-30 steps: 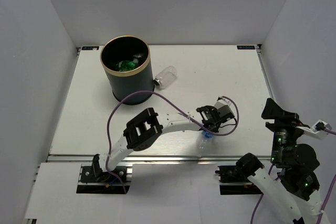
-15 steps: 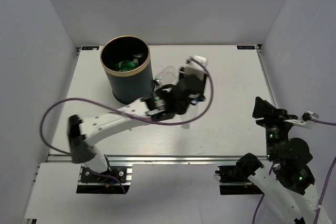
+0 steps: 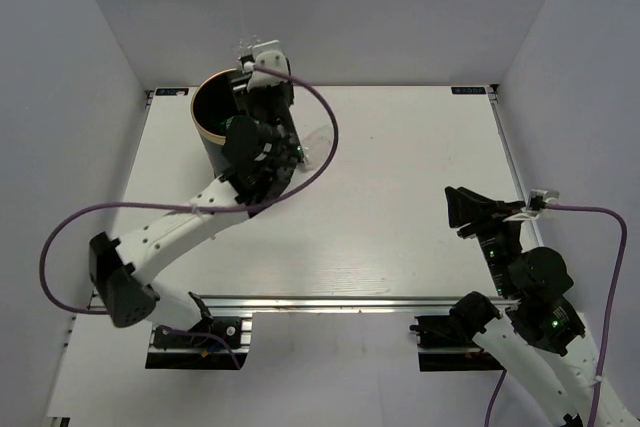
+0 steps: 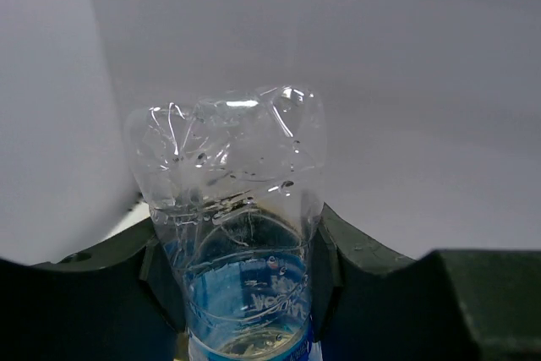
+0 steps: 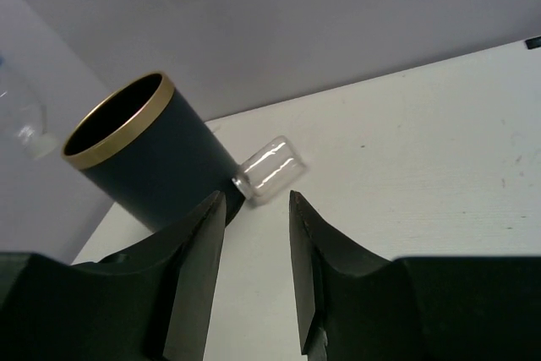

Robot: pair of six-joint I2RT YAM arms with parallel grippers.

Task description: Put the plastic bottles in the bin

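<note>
My left gripper [image 3: 262, 79] is shut on a clear plastic bottle with a blue label [image 4: 241, 234], crumpled at its far end, and holds it in the air over the right side of the bin's rim. The bin [image 3: 212, 112], a dark round bucket with a gold rim, stands at the back left; my arm hides most of its inside. A wider clear bottle [image 5: 269, 168] lies on its side against the bin's [image 5: 144, 158] right foot, and shows faintly in the top view [image 3: 320, 140]. My right gripper [image 5: 258, 196] is open and empty, far from both, at the table's front right [image 3: 470, 209].
The white table [image 3: 400, 167] is walled in by grey panels at the back and both sides. The left arm's purple cable [image 3: 325, 137] loops out over the table to the right of the bin. A metal rail [image 3: 330, 300] runs along the near edge.
My left arm has swung from the table's front middle up to the bin, carrying the blue-labelled bottle. My right gripper has shifted left and forward.
</note>
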